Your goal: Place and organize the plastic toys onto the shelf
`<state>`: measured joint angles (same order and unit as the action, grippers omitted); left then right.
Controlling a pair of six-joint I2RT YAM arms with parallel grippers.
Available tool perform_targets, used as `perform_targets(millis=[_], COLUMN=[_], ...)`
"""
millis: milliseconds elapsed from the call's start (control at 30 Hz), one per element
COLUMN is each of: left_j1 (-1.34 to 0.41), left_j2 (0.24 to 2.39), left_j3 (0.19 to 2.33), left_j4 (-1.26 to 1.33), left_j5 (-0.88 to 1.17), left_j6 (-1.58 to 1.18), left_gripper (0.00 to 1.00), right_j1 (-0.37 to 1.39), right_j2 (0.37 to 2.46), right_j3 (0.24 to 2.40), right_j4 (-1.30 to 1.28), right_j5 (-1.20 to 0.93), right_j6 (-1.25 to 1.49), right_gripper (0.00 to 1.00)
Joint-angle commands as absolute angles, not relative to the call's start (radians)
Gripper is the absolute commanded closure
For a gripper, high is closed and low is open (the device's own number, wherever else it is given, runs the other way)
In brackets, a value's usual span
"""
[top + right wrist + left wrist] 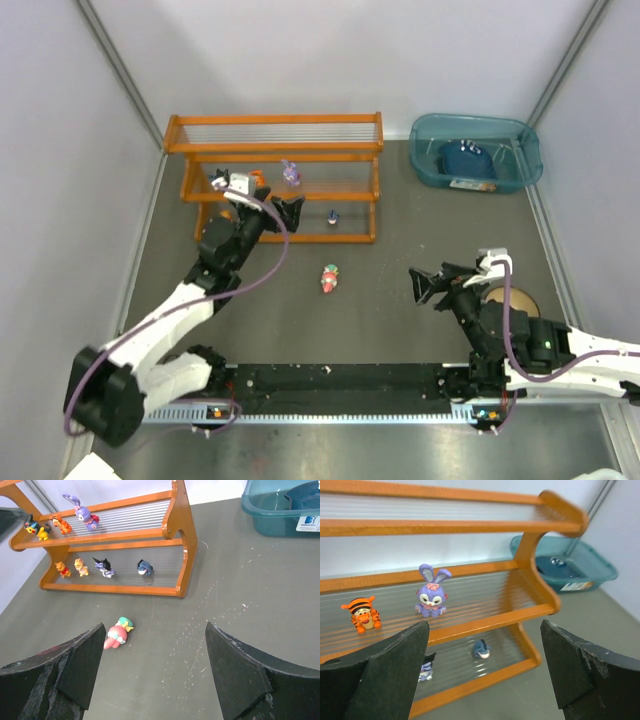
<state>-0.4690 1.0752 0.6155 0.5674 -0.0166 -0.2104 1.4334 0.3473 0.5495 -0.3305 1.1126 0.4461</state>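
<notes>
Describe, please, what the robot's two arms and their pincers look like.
Both arms, left arm and right arm, have white shells with black joints, and a purple cable loops along each. The left pincer and right pincer have broad, wedge-shaped matte black fingers, scuffed grey at the edges.

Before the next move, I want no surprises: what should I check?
1. Everything shelved: not ok; pink toy lies on the table.
2. Right pincer open, empty: ok.
3. Left pincer open, empty: ok.
4. Path from right pincer to pink toy: ok, nothing between.
5. Room on shelf: ok, top tier bare.
</notes>
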Motion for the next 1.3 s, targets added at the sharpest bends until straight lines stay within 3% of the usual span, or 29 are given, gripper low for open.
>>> perform_targets(millis=[0,133,300,567,833,1267], left_j1=[-0.474,-0.472,-0.472,-0.472,-0.472,-0.472], left_j2=[0.911,0.839,0.715,0.66,0.609,0.543], left_j3=[0.701,0.836,0.815,0.775,0.73,0.703], left_j4=[0.239,0.005,-0.061,-0.11,-0.118,-0.15], left_j5=[-0.08,-0.118,-0.123,-0.084,-0.064,-0.083], left_j6=[-0.372,-0.408,-0.414,-0.426,-0.439,-0.425], left_gripper=[0.01,0.01,0.01,0.01,0.01,0.01], right_j1=[1.445,1.43,1.24,0.979,0.933,0.928], right_j2=[0.363,0.428,0.603,0.866,1.182,1.471], right_j3=[0.555,0.566,0.577,0.483,0.578,0.742], right_j4=[-0.337,-0.364,-0.368,-0.054,0.127,0.135], right_j5=[1.135,1.054,0.65,0.212,0.065,0.166], right_j6=[0.481,0.537,0.643,0.71,0.798,0.973], right_gripper=[0.19,0.16,0.14,0.12,0.1,0.11])
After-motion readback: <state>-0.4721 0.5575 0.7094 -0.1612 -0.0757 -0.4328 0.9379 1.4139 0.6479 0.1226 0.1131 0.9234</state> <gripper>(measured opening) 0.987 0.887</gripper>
